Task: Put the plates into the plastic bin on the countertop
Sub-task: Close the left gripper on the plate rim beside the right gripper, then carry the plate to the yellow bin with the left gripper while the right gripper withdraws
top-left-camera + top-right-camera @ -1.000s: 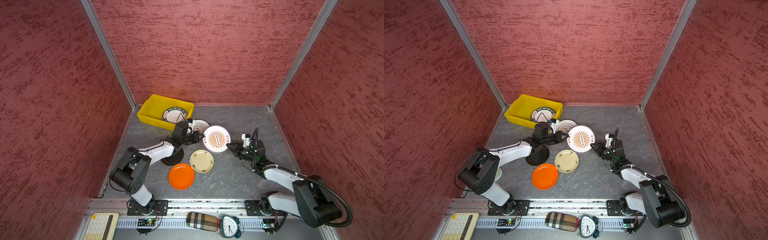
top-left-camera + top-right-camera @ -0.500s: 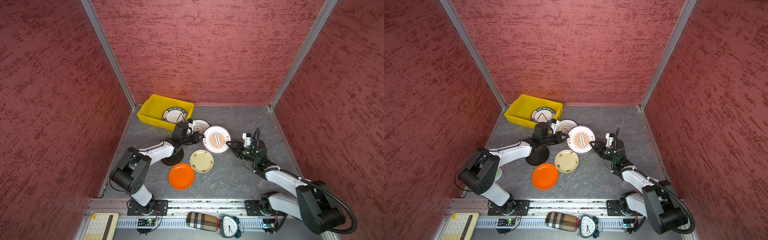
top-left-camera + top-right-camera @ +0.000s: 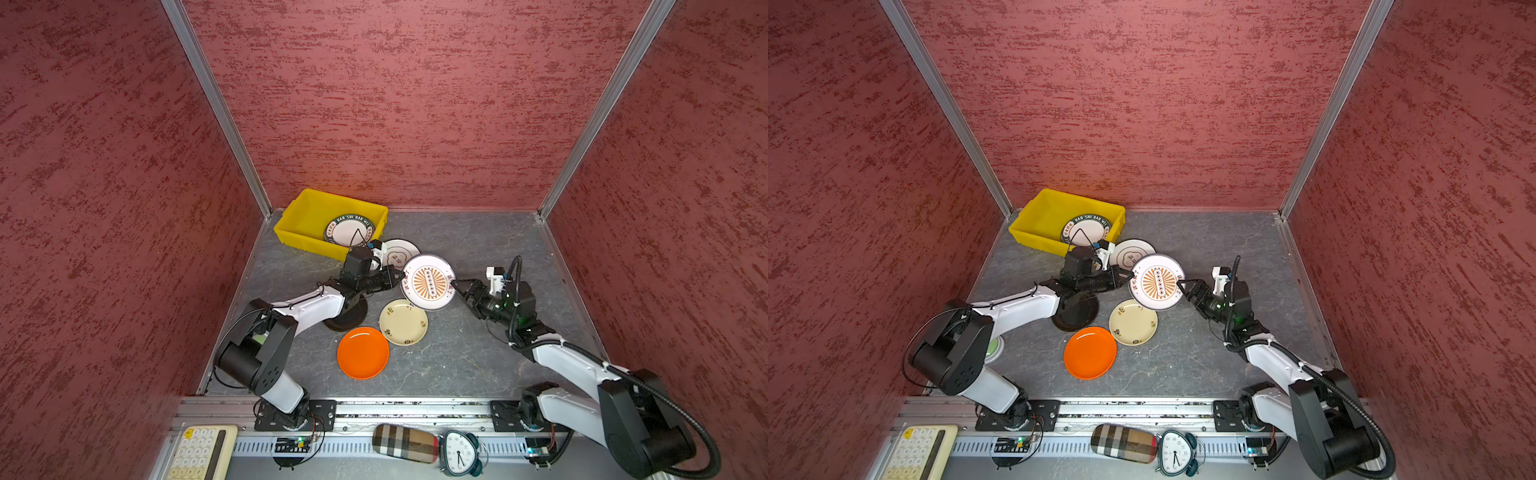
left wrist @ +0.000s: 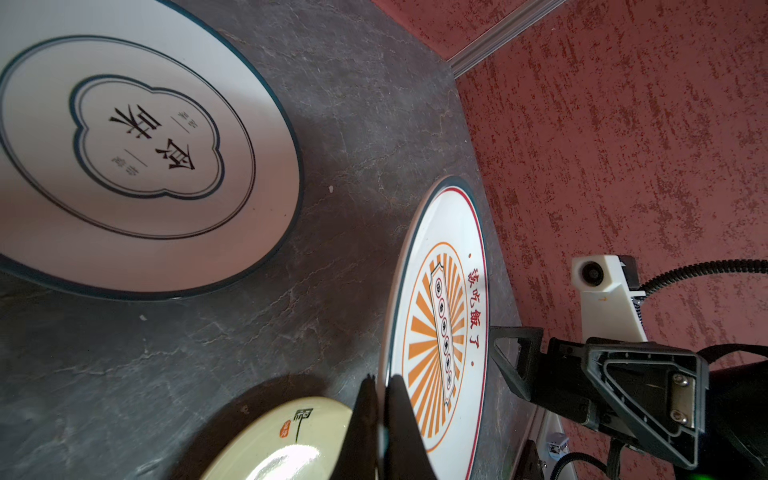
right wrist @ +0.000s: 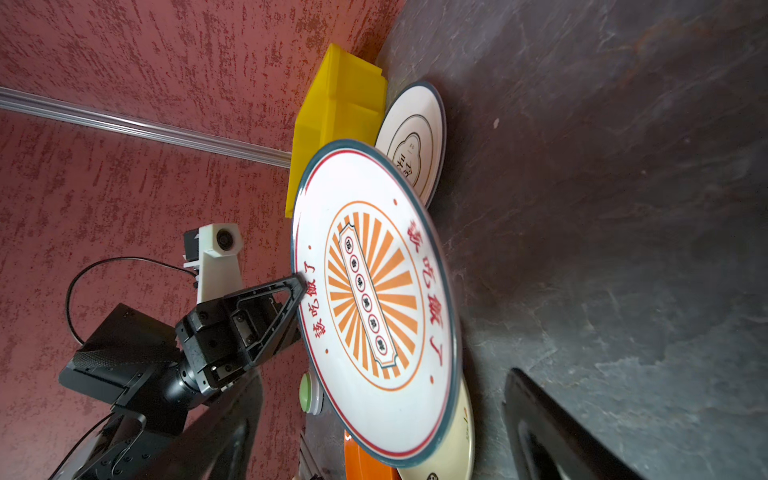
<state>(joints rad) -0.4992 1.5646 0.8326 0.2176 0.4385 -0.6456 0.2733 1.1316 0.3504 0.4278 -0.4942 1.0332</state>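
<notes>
My left gripper (image 3: 400, 275) (image 4: 380, 380) is shut on the left rim of the white orange-sunburst plate (image 3: 428, 282) (image 3: 1158, 282) (image 5: 374, 299). It holds the plate tilted above the countertop (image 3: 478, 241). My right gripper (image 3: 459, 289) (image 3: 1185, 289) stands open at the plate's opposite edge. The yellow plastic bin (image 3: 307, 216) (image 3: 1042, 212) at the back left holds a teal-rimmed plate (image 3: 349, 230). A cloud-outline plate (image 3: 401, 251) (image 4: 145, 137) lies beside the bin. Cream floral (image 3: 403, 322), orange (image 3: 363, 352) and black (image 3: 347, 318) plates lie nearer the front.
Red textured walls close in three sides. A small green-and-white round thing (image 3: 994, 347) sits under the left arm. On the front rail lie a keypad (image 3: 199, 453), a plaid case (image 3: 405, 442) and an alarm clock (image 3: 459, 453).
The right gripper has opened and let go of the sunburst plate's edge. The left gripper keeps its grip, and the plate has barely moved.
</notes>
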